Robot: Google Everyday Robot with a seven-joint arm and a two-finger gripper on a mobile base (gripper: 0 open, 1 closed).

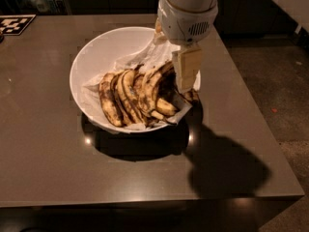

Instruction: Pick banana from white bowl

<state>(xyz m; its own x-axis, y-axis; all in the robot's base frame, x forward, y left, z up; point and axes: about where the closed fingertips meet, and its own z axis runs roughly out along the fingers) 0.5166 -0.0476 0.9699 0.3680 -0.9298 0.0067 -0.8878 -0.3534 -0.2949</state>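
The white bowl stands on the dark table, lined with crumpled white paper. Several overripe bananas lie across its front half. The banana, the longest and strongly arched one, yellow with brown-black blotches, curves up over the others toward the right rim. My gripper hangs down from the white arm over the bowl's right side, right at the upper end of that banana and covering part of it. Whether it touches the banana cannot be told.
Flatter spotted bananas lie in a row left of the arched one. A short dark banana sits at the right rim under the gripper. A black-and-white tag lies at the table's far left. The table's edge is close on the right and in front.
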